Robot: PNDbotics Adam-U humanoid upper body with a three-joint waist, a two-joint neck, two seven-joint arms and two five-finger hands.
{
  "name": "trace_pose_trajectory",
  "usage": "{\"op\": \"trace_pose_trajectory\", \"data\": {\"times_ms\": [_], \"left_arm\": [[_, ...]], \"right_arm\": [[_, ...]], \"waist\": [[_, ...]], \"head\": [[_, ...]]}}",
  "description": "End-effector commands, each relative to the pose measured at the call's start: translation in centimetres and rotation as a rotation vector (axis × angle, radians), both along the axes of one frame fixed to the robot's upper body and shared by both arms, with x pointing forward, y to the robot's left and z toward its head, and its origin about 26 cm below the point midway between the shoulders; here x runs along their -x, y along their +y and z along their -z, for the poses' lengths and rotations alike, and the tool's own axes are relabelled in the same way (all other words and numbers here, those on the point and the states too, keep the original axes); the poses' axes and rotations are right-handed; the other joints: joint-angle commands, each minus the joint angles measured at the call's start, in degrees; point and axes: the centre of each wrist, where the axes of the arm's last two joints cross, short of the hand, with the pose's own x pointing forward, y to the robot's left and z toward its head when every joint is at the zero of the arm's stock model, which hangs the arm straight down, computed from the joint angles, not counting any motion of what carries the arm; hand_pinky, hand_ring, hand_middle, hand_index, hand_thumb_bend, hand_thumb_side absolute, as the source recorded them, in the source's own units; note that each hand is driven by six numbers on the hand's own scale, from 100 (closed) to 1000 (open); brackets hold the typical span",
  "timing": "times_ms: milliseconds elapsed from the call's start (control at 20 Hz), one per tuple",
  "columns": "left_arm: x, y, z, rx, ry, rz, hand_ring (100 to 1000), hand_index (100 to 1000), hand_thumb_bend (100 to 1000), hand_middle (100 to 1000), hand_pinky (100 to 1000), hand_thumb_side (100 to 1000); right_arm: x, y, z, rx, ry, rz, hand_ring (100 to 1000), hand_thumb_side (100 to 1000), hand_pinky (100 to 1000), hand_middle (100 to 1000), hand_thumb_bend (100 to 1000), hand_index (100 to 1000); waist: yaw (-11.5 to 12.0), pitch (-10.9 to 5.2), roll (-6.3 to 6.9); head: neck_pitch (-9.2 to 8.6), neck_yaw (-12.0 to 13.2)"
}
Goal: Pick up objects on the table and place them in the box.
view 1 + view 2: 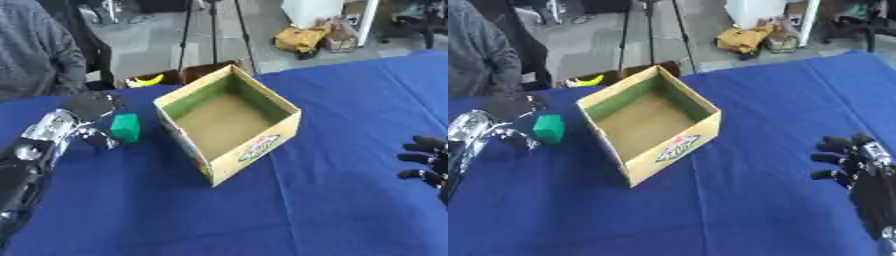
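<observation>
A blue cloth-covered table (332,200) is seen from above, slightly askew. An open cardboard box (229,122) is set near the middle of it, turned corner-on to the camera, inside bare; a printed label is seen on its near right wall. A green block (125,127) is located just left of the box, apart from its left wall, at about the height of the box's left corner. The left hand (92,112) is brought in from the left edge, and the block is just to the right of it; the hand is wide open. Whether the block rests on the cloth or is lifted clear cannot be told. The left forearm, silver and black, is run down toward the lower left corner. The right hand (859,165) is parked at the right edge, well apart from the box, with fingers spread and lightly bent toward the left; nothing is held in it. Beyond the far table edge, a yellow banana (149,80) is visible just behind the box's left corner.
</observation>
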Motion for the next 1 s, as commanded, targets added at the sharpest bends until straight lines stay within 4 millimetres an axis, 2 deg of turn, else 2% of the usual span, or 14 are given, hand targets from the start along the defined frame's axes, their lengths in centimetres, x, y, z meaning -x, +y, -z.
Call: {"op": "trace_pose_trajectory", "data": {"times_ms": [50, 600, 750, 850, 1000], "left_arm": [[-0.19, 0.43, -1.68, 0.039, -0.044, -0.009, 809, 885, 444, 803, 762, 369], [-0.19, 0.27, -1.23, 0.099, 0.004, -0.028, 764, 880, 403, 758, 733, 374], [-0.19, 0.19, -1.09, 0.108, 0.001, -0.028, 704, 863, 355, 692, 690, 363], [-0.19, 0.14, -1.0, 0.118, -0.007, -0.028, 626, 845, 278, 615, 647, 358], [-0.19, 0.13, -0.91, 0.127, -0.012, -0.029, 626, 845, 278, 615, 647, 358]], "right_arm": [[-0.13, -0.38, -1.35, 0.018, -0.043, 0.0, 733, 1000, 573, 705, 100, 807], [-0.2, -0.38, -1.57, 0.018, -0.051, -0.001, 733, 1000, 573, 706, 100, 807], [-0.2, -0.38, -1.6, 0.019, -0.051, -0.001, 733, 1000, 573, 706, 100, 807], [-0.21, -0.38, -1.61, 0.019, -0.052, -0.001, 732, 1000, 573, 706, 100, 807], [-0.21, -0.37, -1.62, 0.018, -0.052, -0.001, 732, 1000, 573, 706, 100, 807]], "waist": [[-0.1, -0.75, -0.33], [-0.6, 0.04, -0.41], [-0.7, 0.32, -0.45], [-0.7, 0.38, -0.46], [-0.7, 0.39, -0.46]], "head": [[-0.64, 0.0], [-1.53, -0.1], [-1.64, -0.2], [-1.64, -0.2], [-1.65, -0.2]]}}
